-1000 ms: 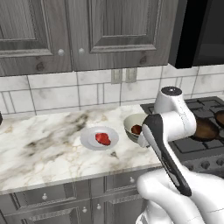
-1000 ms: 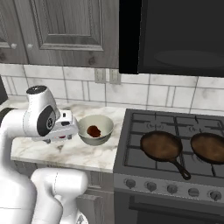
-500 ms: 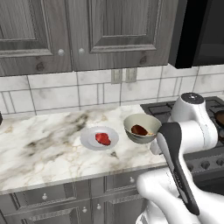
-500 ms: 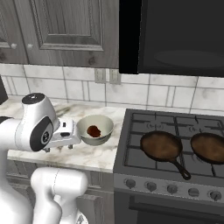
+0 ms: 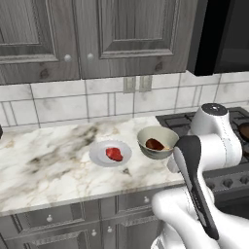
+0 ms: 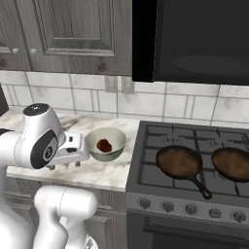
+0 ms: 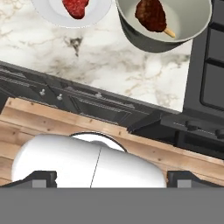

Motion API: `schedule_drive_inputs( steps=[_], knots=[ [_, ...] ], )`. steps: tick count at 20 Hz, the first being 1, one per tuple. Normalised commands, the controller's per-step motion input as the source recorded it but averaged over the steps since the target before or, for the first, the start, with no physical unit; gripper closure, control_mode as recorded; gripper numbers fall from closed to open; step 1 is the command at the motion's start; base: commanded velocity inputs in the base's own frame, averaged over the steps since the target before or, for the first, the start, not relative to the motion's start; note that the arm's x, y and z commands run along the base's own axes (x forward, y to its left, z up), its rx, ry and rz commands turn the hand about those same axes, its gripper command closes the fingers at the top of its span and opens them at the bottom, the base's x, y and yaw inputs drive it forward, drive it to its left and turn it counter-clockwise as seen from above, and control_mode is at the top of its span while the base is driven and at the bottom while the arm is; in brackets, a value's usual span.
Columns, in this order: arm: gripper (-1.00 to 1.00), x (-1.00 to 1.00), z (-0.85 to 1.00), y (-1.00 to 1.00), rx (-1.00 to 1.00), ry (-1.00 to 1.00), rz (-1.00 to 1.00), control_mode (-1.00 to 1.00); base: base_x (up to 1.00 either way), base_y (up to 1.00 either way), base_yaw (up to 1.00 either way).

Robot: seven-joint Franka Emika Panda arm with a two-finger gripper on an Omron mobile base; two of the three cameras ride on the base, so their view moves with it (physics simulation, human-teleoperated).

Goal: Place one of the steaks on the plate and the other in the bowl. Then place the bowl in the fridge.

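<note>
The bright red steak (image 5: 114,154) (image 7: 75,6) lies on the pale plate (image 5: 99,156) (image 7: 47,11) on the marble counter. Right of it stands the beige bowl (image 5: 156,154) (image 6: 115,138) (image 7: 189,18) holding the darker steak (image 5: 154,144) (image 6: 104,145) (image 7: 151,15). My gripper (image 6: 63,166) (image 7: 113,178) hangs just left of the bowl in the right base view, over the counter's front edge and pointing down. Its fingertips (image 7: 41,177) stand wide apart, open, with nothing between them. The fridge is out of view.
A gas stove (image 6: 146,170) adjoins the counter on the right, carrying two black frying pans (image 6: 181,163) (image 6: 232,164). Grey wood cabinets (image 5: 121,34) hang above, and drawers (image 7: 78,103) front the counter below. A wooden floor (image 7: 26,118) lies underneath.
The arm has swung back from over the bowl toward the counter's front edge, uncovering the bowl in the left base view. The steaks, plate and bowl stayed put. The gripper stayed open.
</note>
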Motion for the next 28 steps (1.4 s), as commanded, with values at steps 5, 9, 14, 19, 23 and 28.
schedule_drive_inputs(
  steps=[5,9,14,19,23,28],
  knots=[
    [-1.0,0.0,0.0,0.0,0.0,0.0,0.0,1.0,-0.39,-0.08,-0.03],
    [-1.0,0.0,0.0,0.0,0.0,0.0,0.0,1.0,-0.27,0.13,0.43],
    [-1.0,0.0,0.0,0.0,0.0,0.0,0.0,1.0,-0.24,0.27,0.56],
    [-1.0,0.0,0.0,0.0,0.0,0.0,0.0,1.0,-0.17,0.18,0.57],
    [-1.0,0.0,0.0,0.0,0.0,0.0,0.0,1.0,-0.17,0.2,0.5],
    [-1.0,0.0,0.0,0.0,0.0,0.0,0.0,1.0,-0.46,0.23,0.2]
  ],
)
